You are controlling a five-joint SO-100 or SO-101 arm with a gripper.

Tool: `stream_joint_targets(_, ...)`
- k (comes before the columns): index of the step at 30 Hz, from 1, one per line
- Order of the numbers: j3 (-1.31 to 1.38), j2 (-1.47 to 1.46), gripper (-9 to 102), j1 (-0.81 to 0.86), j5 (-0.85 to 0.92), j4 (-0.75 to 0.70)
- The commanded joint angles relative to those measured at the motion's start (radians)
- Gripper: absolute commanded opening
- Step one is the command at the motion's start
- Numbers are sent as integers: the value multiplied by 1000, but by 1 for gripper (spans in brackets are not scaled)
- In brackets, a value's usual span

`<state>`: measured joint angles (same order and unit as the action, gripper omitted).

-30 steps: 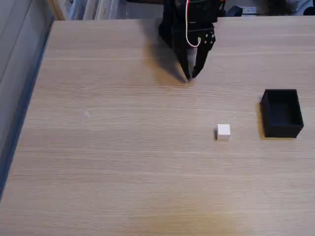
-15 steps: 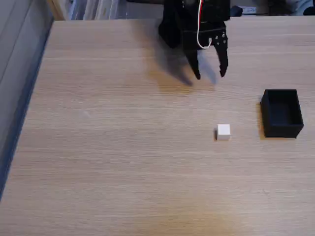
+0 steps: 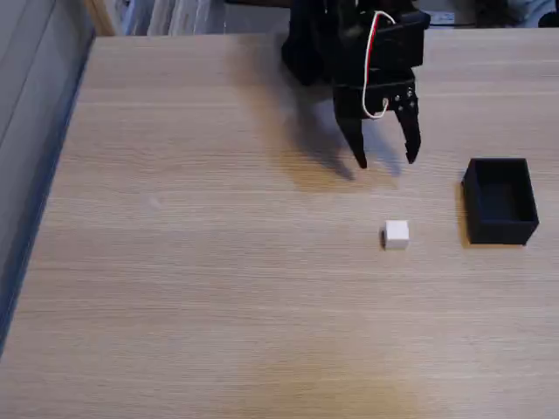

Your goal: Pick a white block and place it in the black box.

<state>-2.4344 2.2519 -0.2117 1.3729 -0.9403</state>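
In the fixed view a small white block (image 3: 396, 234) rests on the wooden table (image 3: 218, 262), right of centre. The black box (image 3: 500, 200), open-topped and with nothing visible inside, stands to the block's right near the table's right side. My black gripper (image 3: 387, 162) hangs above the table, behind the block in the picture and slightly left of it. It is open, its two fingers spread wide with nothing between them. A red and white wire runs down the arm.
The table's left edge runs diagonally at the left, with a grey floor beyond. The arm's base and some clutter sit at the far edge, top centre. Wide bare wood lies left of and in front of the block.
The gripper has gone from shut to open. It has moved right and toward the front of the table, closer to the white block. Block and box stay still.
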Motion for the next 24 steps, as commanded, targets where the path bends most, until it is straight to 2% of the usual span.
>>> stream_joint_targets(1, 67, -64, 28, -3, -8, 35)
stream_joint_targets(24, 324, -425, 27, -2, -46, 109)
